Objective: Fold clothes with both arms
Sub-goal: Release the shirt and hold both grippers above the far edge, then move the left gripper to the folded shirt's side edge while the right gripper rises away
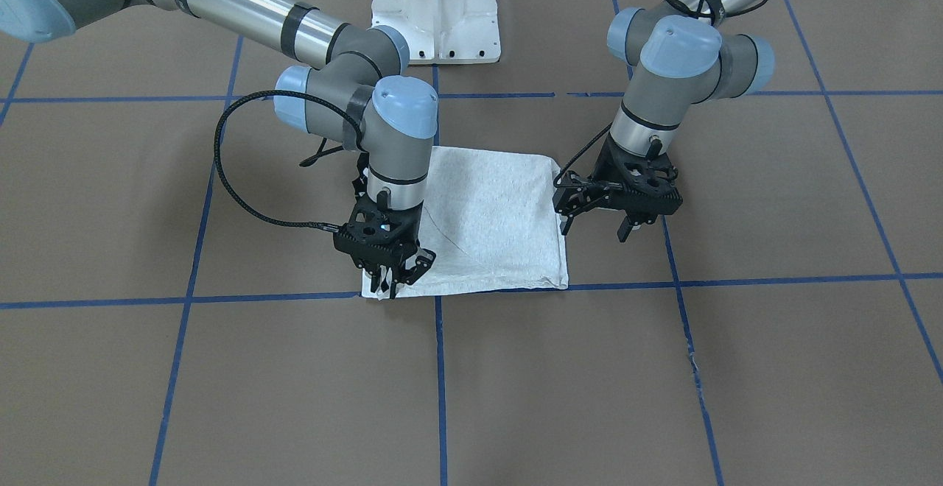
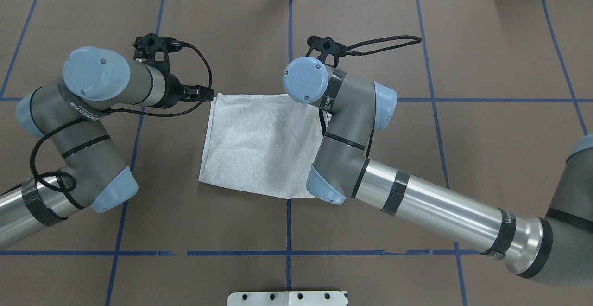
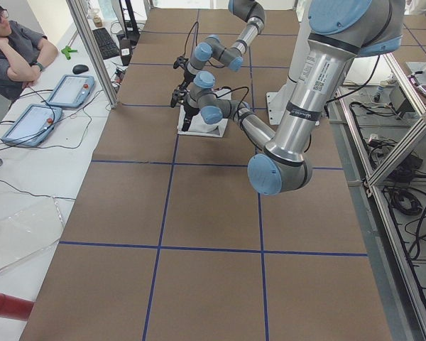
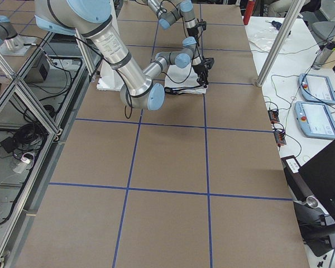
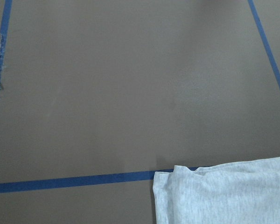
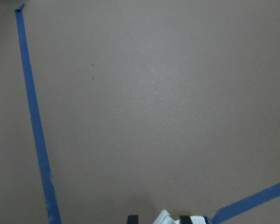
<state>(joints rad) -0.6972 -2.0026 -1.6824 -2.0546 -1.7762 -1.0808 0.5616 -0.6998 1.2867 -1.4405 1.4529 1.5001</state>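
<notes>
The light grey T-shirt (image 1: 493, 221) lies folded into a flat rectangle on the brown table (image 2: 259, 143). My right gripper (image 1: 390, 287) stands at the shirt's corner farthest from the robot's base, where a bit of black-and-white stripe shows. In the right wrist view a lump of white cloth (image 6: 165, 217) sits between its fingertips (image 6: 133, 218), and it is opening to let go of the shirt. My left gripper (image 1: 595, 230) hangs open just off the shirt's opposite side edge, holding nothing (image 2: 206, 94). The left wrist view shows the layered shirt corner (image 5: 224, 196) below it.
Blue tape lines (image 1: 440, 368) cross the brown table cover. The white pedestal base (image 1: 435, 15) stands behind the shirt. A seated person (image 3: 14, 50) and two tablets (image 3: 50, 106) are beside the table's far side.
</notes>
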